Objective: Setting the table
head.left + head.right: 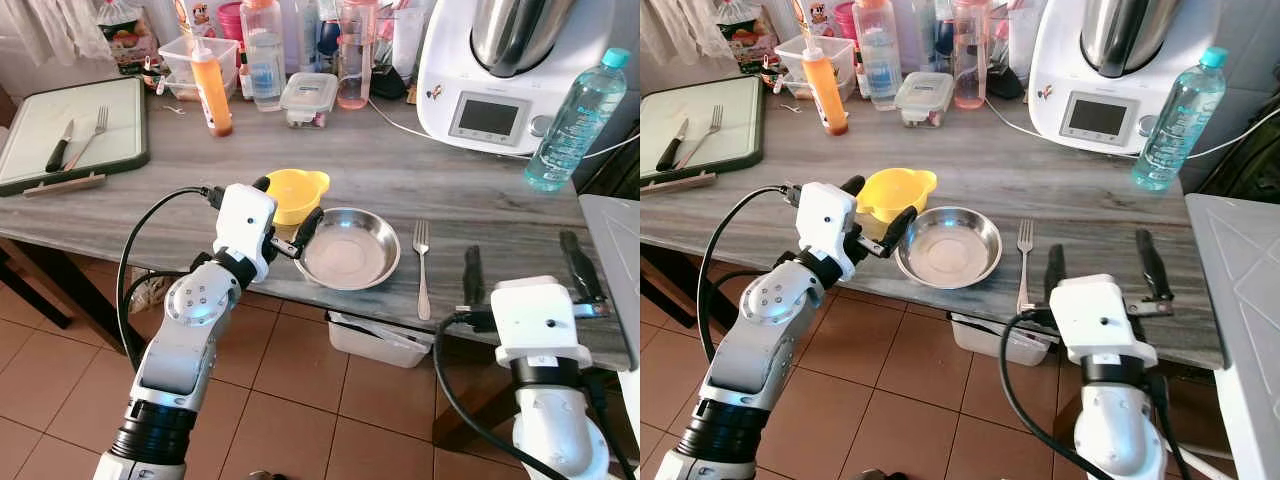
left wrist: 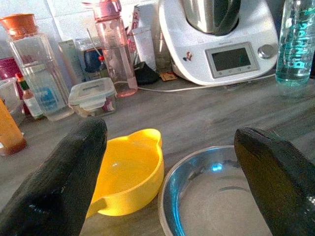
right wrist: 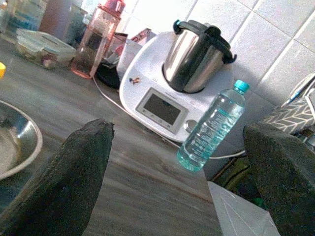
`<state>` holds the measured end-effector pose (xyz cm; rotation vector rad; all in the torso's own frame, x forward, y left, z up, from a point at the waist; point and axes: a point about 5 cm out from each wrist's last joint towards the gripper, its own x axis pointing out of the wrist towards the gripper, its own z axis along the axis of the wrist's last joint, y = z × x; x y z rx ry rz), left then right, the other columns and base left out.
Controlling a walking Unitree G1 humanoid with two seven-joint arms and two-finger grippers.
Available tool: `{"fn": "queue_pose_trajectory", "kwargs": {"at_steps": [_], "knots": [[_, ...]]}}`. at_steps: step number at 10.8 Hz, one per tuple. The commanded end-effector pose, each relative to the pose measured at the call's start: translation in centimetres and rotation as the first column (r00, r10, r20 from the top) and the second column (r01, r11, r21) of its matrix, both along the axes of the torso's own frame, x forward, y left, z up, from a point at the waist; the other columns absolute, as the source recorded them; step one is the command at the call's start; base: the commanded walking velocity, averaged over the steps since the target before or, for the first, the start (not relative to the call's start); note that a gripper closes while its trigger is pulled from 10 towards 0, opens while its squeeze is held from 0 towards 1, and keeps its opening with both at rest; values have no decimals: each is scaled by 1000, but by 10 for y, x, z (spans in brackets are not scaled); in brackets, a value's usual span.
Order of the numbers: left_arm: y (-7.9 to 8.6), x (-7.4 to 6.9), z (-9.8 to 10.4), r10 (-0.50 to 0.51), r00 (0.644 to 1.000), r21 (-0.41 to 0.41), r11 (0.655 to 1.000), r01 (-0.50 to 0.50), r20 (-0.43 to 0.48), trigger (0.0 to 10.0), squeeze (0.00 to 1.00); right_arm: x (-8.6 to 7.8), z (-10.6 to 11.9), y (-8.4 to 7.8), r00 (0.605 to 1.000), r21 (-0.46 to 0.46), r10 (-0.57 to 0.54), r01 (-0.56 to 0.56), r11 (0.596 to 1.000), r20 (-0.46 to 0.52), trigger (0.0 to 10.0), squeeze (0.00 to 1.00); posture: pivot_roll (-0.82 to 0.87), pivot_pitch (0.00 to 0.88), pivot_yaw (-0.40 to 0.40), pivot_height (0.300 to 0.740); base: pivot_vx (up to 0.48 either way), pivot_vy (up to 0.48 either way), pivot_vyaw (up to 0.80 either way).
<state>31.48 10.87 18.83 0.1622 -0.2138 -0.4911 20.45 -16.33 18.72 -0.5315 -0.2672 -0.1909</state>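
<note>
Steel bowl (image 1: 350, 247) sits near the table's (image 1: 400, 170) front edge, yellow bowl (image 1: 293, 192) and fork (image 1: 421, 266) beside it, while both the left gripper (image 1: 283, 215) and right gripper (image 1: 522, 268) hover open and empty, so setting looks partly done.

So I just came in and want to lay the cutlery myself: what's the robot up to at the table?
It is setting a place. Its left gripper, fingers open, sits at the near table edge by the yellow bowl and the steel bowl, holding nothing. A fork already lies right of the steel bowl. The right gripper hovers open over the table's right end, empty. Another fork and a knife wait on the cutting board.
</note>
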Motion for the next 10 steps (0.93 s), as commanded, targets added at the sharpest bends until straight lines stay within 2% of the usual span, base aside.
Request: {"fn": "queue_pose_trajectory", "kwargs": {"at_steps": [1,2,3,5,7,10], "knots": [[2,-1,-3,7,1000,19,1000,-7,-4,10000,0,-1,-2,-2,1000,30,-11,11,999,-9,10000,282,-48,103,44,740,-292,0,0],[3,0,-3,9,1000,21,1000,-9,-5,10000,0,-1,-3,-3,1000,46,-18,18,999,-12,10000,290,-41,101,43,740,-289,0,0],[3,0,-4,6,1000,26,1000,-6,-7,10000,0,0,-4,-9,999,102,-48,48,994,-11,10000,286,-38,99,44,740,-292,0,0],[3,0,-5,4,1000,32,999,-4,-11,10000,0,-5,-5,-26,994,177,-104,106,979,-20,10000,290,-43,100,49,740,-292,0,0],[4,-2,-9,3,1000,42,999,-3,-16,10000,0,-6,-5,-42,992,178,-121,125,976,-35,10000,286,-47,101,51,740,-292,0,0],[4,-2,-10,3,1000,53,999,-2,-21,10000,0,0,0,-42,994,208,-111,112,972,-14,10000,286,-47,101,51,740,-306,0,0]]}}
